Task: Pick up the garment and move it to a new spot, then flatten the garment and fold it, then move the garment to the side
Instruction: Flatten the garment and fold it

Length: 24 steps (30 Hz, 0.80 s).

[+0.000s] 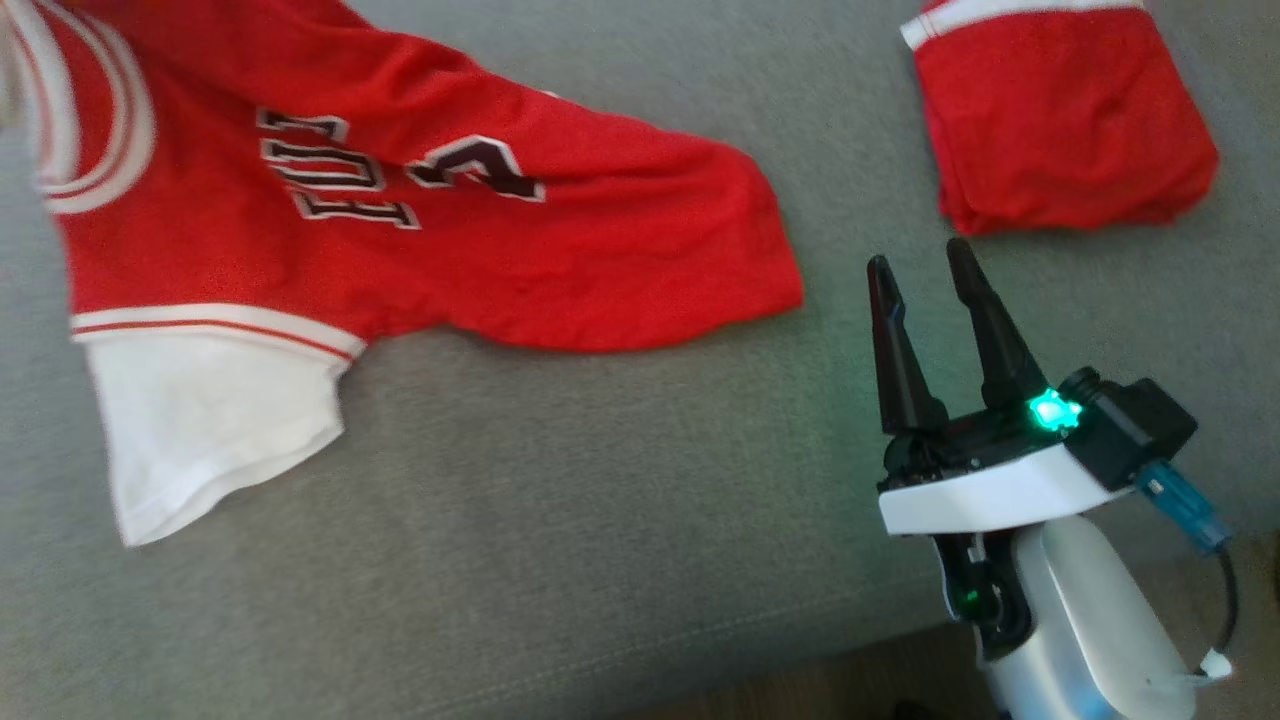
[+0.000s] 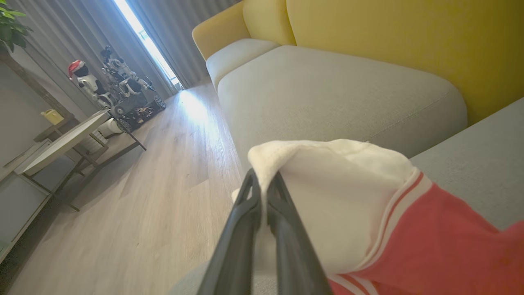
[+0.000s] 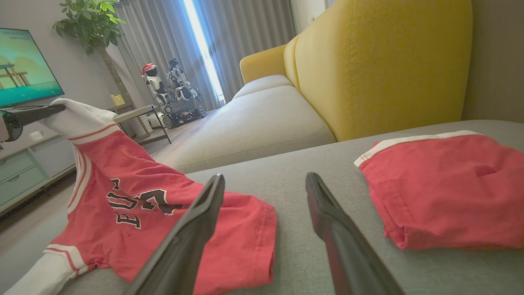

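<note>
Left gripper (image 2: 265, 180) clamped on the jersey (image 1: 450, 230) by its white sleeve (image 2: 335, 196), holding that end raised for carrying. Right gripper (image 1: 925, 268) spread, empty, just beside the jersey's hem, probably for a second grab.

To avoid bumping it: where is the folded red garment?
In the head view the folded red garment lies upper right on the grey cushion, just beyond the right gripper.

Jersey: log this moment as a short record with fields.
garment: red jersey, one end lifted, rest draped on grey cushion
left gripper: shut on the jersey's white sleeve
right gripper: open, empty, over the cushion between jersey and folded red garment
fold: not started
</note>
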Motion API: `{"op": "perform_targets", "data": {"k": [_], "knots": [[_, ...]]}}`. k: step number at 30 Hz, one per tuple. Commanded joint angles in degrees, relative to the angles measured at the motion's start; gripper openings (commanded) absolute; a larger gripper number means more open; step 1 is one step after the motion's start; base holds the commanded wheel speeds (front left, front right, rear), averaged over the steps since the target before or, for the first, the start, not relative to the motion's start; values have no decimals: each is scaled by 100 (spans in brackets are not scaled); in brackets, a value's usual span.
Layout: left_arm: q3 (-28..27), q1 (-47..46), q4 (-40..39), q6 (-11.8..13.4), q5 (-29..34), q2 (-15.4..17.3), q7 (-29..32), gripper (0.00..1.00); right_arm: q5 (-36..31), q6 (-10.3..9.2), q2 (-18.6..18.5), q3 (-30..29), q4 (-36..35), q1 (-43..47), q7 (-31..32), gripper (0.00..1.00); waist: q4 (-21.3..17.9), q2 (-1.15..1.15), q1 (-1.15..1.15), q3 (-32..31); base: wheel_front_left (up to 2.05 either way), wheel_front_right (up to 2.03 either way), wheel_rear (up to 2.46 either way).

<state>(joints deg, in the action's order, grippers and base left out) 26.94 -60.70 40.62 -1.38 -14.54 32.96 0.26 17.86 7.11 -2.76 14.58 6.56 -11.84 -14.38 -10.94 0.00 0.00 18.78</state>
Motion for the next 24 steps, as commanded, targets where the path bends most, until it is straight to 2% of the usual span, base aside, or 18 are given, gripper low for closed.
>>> {"op": "perform_targets", "data": {"k": [1, 2, 7, 14, 19, 24], "knots": [[-209, -349, -50, 8, 55, 305, -10, 29, 53, 37, -11, 131, -214, -156, -61, 100, -256, 0, 0, 274, 0, 0, 0], [-195, -465, 134, 10, 75, 279, -38, 100, 63, 37, -11, 135, -239, -165, -61, 100, -282, 0, 0, 323, 0, 0, 0], [-159, -906, 805, 72, 128, 83, -421, 100, 84, 37, -11, 91, -331, -181, -62, 100, -275, 0, 0, 466, 0, 0, 0], [-224, -1082, 1270, 57, -75, -339, -1126, 100, -2, 37, -11, -56, -289, -150, -62, 100, 86, 0, 0, 297, 0, 0, 0], [-498, -802, 1211, -30, -497, -643, -1434, 100, -119, 37, -11, -227, -218, -105, -62, 100, 430, 0, 0, -16, 0, 0, 0], [-846, -43, 693, -59, -927, -883, -1517, 100, -225, 37, -11, -437, -152, 25, -62, 100, 794, 0, 0, -384, 0, 0, 0]]}}
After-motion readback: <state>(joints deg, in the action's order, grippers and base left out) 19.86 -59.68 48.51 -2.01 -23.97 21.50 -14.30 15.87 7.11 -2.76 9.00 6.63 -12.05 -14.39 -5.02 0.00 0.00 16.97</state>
